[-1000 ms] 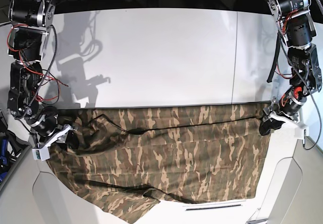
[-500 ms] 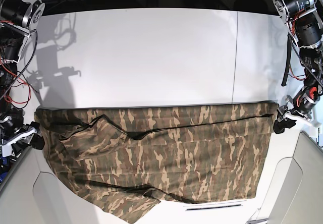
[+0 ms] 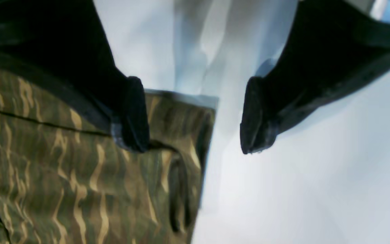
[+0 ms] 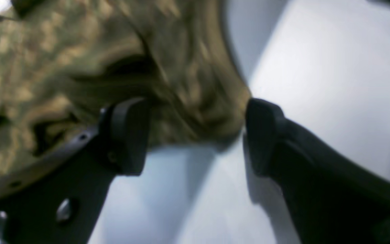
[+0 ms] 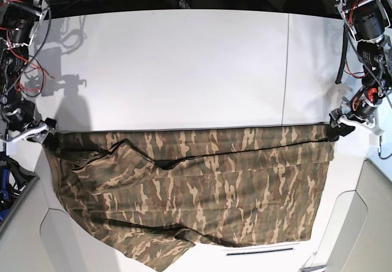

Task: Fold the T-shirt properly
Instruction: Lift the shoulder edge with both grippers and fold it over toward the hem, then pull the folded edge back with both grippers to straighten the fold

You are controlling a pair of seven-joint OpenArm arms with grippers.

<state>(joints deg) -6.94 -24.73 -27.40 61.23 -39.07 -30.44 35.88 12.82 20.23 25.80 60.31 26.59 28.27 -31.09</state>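
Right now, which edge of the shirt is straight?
The T-shirt's far edge, running level from the right gripper to the left gripper; the near edge is crooked and bunched.

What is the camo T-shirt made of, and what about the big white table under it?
The T-shirt looks like soft woven or knit cloth with a matte finish: it wrinkles, folds over itself and lies loosely on the table. The exact fabric cannot be told. The table seems to be a hard, smooth white board, maybe laminate or painted: it is flat, shows crisp shadows and has a straight seam.
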